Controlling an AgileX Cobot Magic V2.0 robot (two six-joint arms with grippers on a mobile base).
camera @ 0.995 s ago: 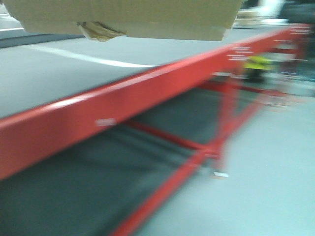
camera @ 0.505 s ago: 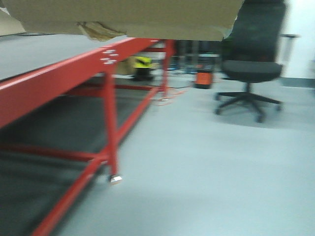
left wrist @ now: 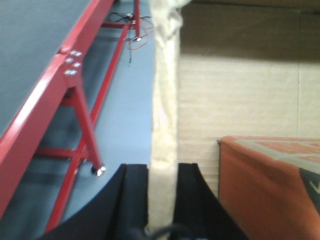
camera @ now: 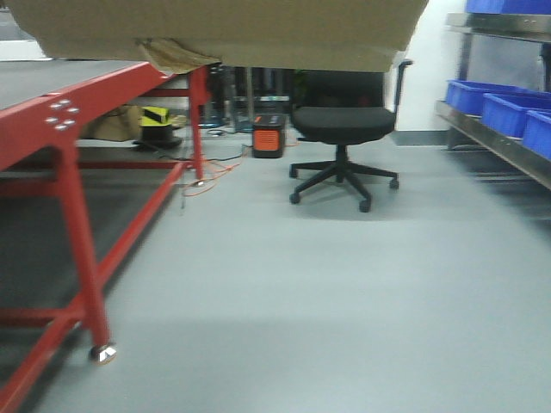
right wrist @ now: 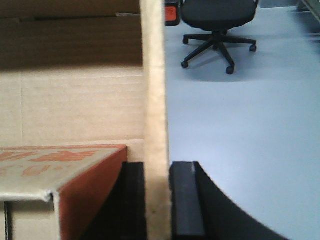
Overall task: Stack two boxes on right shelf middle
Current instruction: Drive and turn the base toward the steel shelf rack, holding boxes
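A tan cardboard box (camera: 215, 30) hangs across the top of the front view, with a crumpled tape scrap (camera: 176, 54) at its bottom edge. My left gripper (left wrist: 162, 167) is shut on the box's left wall (left wrist: 164, 100). My right gripper (right wrist: 156, 165) is shut on its right wall (right wrist: 154, 75). An orange-sided carton lies inside the box, seen in the left wrist view (left wrist: 270, 180) and the right wrist view (right wrist: 65, 165). The steel shelf (camera: 495, 138) shows at the far right edge. A second tan box is in view.
Blue bins (camera: 508, 107) sit on the shelf levels. A red-framed table (camera: 52, 120) runs along the left, its leg on a caster (camera: 102, 353). A black office chair (camera: 344, 129) and an orange device (camera: 269, 138) stand ahead on the grey floor.
The front view has swung to the right: the red table slid to the left, and the chair, then the shelf with blue bins, came into view. The box stays in the same place.
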